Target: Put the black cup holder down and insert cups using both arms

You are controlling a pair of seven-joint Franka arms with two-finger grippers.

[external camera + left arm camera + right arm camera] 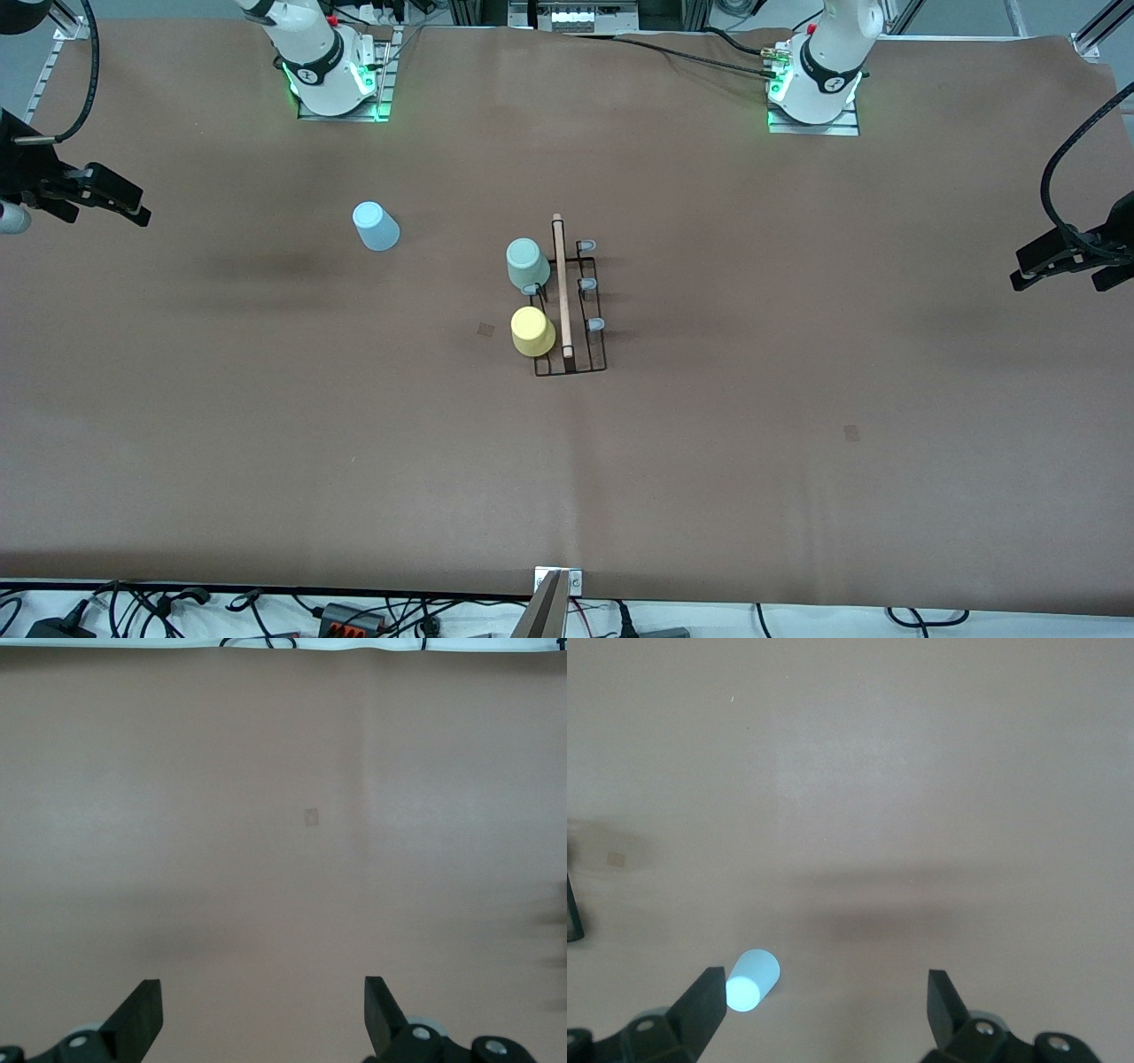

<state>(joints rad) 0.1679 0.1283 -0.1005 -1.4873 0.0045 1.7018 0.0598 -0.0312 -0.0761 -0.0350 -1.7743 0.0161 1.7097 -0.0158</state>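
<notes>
The black cup holder (592, 354) stands at the table's middle with its wooden rod handle (560, 283) on top. The mint green cup (526, 263) and the yellow cup (532, 331) sit upside down on pegs on its side toward the right arm's end, the yellow one nearer the camera. Three grey-tipped pegs (587, 284) on the holder's side toward the left arm's end are bare. The light blue cup (376, 226) stands alone on the table toward the right arm's end; it also shows in the right wrist view (753, 980). My right gripper (106, 208) (827, 1005) is open and empty, high over its end of the table. My left gripper (1059, 279) (263, 1010) is open and empty over its end.
Small square marks lie on the brown table cover (485, 330) (851, 432) (310, 817). A corner of the holder's base (572, 914) shows in the right wrist view. Cables lie along the table's near edge (354, 613).
</notes>
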